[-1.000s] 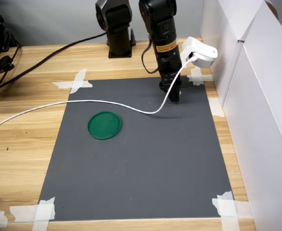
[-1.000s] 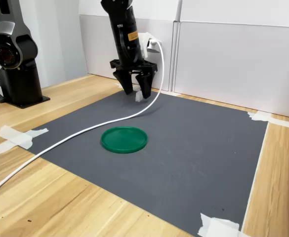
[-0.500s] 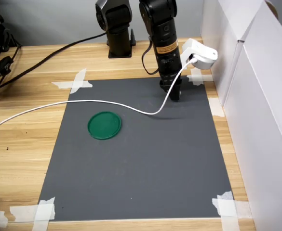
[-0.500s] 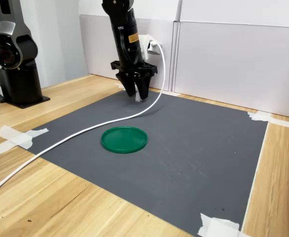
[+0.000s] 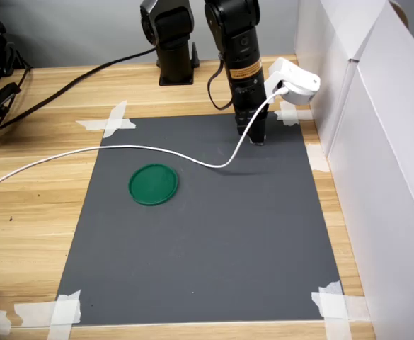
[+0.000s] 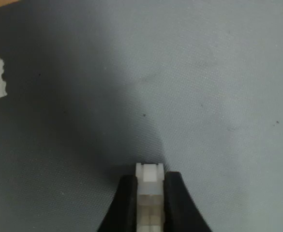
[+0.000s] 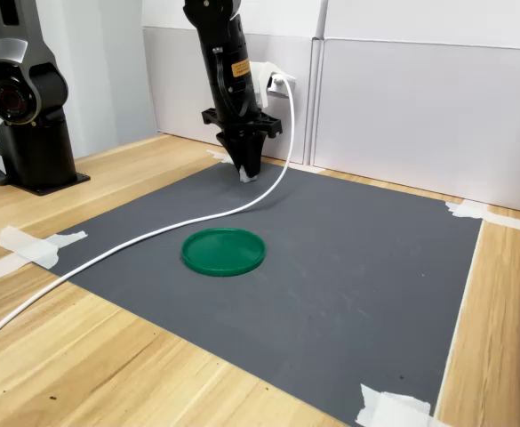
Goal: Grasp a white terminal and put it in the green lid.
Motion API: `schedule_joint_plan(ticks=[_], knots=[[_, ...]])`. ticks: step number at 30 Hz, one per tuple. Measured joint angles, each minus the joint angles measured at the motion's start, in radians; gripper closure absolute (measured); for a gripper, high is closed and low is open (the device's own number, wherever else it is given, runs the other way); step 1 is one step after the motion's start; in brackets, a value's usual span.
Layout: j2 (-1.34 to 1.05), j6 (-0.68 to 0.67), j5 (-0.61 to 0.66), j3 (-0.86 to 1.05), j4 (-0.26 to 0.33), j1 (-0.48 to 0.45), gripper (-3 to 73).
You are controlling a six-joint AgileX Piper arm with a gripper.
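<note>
The end effector is clamped on the white terminal, still on the mat; carrying it to the green lid remains.

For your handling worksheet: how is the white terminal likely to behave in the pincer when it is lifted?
The white terminal is a tiny plastic block, so probably stiff and very light. The pincer clamps its flat sides, so it seems unlikely to roll. Being so small with little surface gripped, it might twist or slip if jolted.

lab bench | taped grey mat | white partition panels
</note>
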Motion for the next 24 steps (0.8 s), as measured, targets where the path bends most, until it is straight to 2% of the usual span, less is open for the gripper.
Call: schedule_joint_plan(ticks=[3,8,10,13,16,24], knots=[[-0.004,0.024,0.000,0.000,-0.011,0.000,60.5],[-0.060,0.070,0.003,0.000,-0.085,0.000,60.5],[-0.090,0.077,0.017,-0.001,-0.097,0.000,60.5],[-0.136,0.083,0.084,-0.023,-0.099,-0.002,60.5],[-0.179,0.083,0.152,-0.068,-0.074,-0.027,60.5],[-0.247,0.046,0.324,-0.231,-0.048,-0.209,60.5]])
